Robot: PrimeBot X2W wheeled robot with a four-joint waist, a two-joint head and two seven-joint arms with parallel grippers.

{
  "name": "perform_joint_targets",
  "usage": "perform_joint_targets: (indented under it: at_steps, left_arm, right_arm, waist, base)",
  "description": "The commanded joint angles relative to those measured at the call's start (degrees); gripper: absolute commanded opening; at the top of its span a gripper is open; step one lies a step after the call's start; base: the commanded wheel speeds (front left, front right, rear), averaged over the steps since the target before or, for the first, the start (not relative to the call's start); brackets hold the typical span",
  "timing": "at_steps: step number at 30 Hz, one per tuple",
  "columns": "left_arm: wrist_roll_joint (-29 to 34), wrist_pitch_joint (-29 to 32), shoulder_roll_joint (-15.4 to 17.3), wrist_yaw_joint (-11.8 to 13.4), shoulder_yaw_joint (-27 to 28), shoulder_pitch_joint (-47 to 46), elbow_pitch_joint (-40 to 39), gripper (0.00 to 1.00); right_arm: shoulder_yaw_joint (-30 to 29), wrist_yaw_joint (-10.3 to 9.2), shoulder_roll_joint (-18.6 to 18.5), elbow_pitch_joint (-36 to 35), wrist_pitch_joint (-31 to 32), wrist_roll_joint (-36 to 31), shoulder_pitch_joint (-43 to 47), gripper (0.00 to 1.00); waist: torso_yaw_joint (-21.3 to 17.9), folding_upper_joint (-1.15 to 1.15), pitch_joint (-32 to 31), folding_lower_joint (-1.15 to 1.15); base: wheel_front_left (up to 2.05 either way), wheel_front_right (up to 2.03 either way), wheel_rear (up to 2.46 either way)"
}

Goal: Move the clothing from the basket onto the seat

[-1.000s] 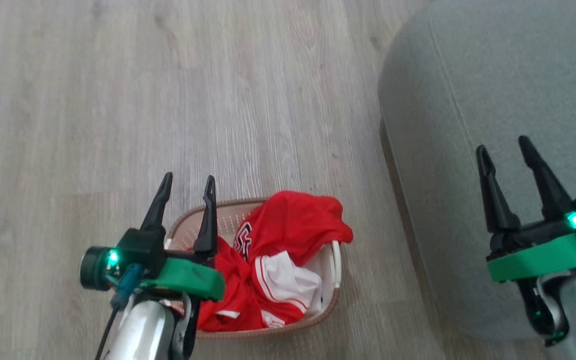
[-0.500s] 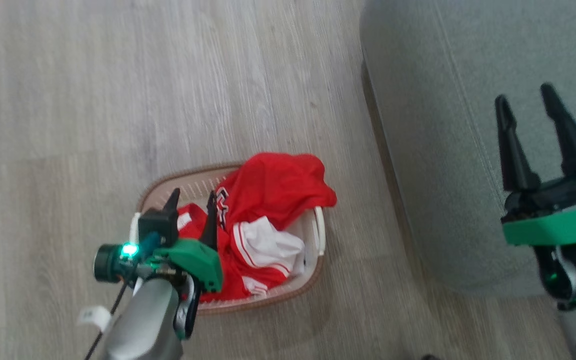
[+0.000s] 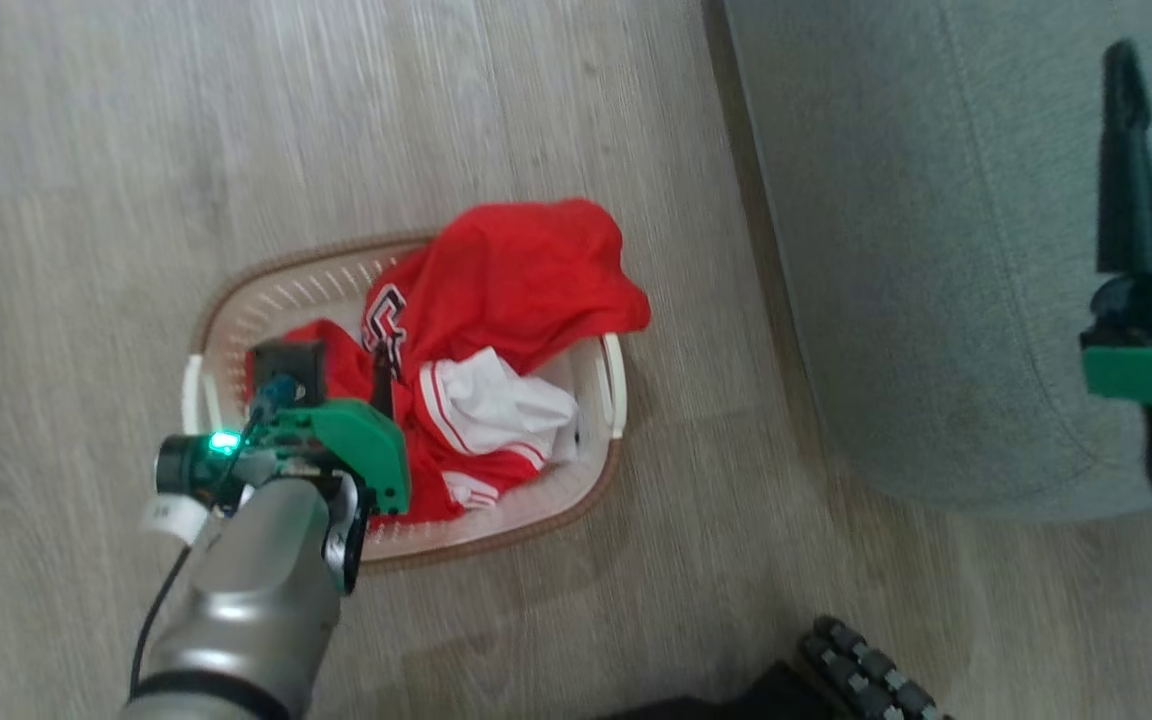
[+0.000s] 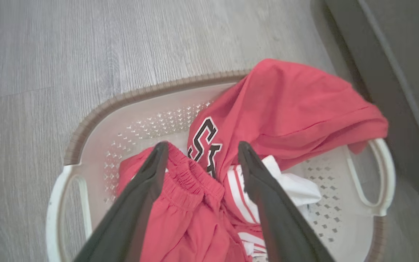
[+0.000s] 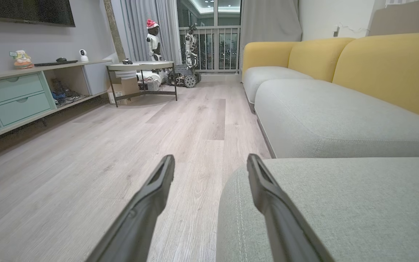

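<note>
The grey-green seat (image 3: 936, 250) fills the right side, and the basket (image 3: 236, 300) stands on the wooden floor (image 3: 236, 120) near its corner. The red clothing (image 3: 516, 270) is heaped inside, one fold draped over the rim. The left gripper (image 4: 202, 145) has its fingers spread either side of a red waistband and grips nothing. The right gripper (image 5: 210, 157) hangs open and empty at the seat's edge.

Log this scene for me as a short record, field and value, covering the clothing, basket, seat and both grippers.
clothing: red garments heaped in the basket, one draped over its rim
basket: on the wood floor beside the seat
seat: grey-green cushion, no clothing on the part shown
left gripper: open, fingers in the basket either side of a red waistband
right gripper: open, holding nothing, at the seat's corner
</note>
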Motion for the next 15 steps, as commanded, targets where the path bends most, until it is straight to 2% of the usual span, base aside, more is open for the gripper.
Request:
perform_joint_targets:
  at_steps: [1, 8, 11, 15]
  left_arm:
    - [-0.5, -0.7, 0.8, 0.5, 0.9, -0.8, 0.3, 1.00]
    - [0.1, 0.1, 0.9, 2.7, -0.7, -7.3, 9.9, 1.00]
    - [0.4, 1.6, 1.1, 2.3, -1.4, -9.2, 11.3, 1.00]
    - [1.3, 7.8, 1.2, 1.3, -3.1, -10.5, 12.4, 1.00]
  right_arm:
    - [0.2, -0.01, -1.5, -2.1, -0.3, 0.6, -0.2, 1.00]
    - [-1.5, -0.01, -1.3, -3.7, -0.3, 1.4, -2.7, 1.00]
    - [-1.9, -0.01, -1.0, -4.2, -0.3, 1.6, -3.4, 1.00]
    - [-2.6, -0.01, -0.8, -4.6, -0.3, 1.7, -3.9, 1.00]
  waist:
    - [-0.8, 0.00, 2.5, 0.00]
    - [-2.2, 0.00, 8.5, 0.00]
    - [-2.8, 0.00, 10.6, 0.00]
    - [-3.1, 0.00, 12.9, 0.00]
  base:
    - [0.00, 0.00, 0.00]
    - [0.00, 0.00, 0.00]
    - [0.00, 0.00, 0.00]
    - [0.00, 0.00, 0.00]
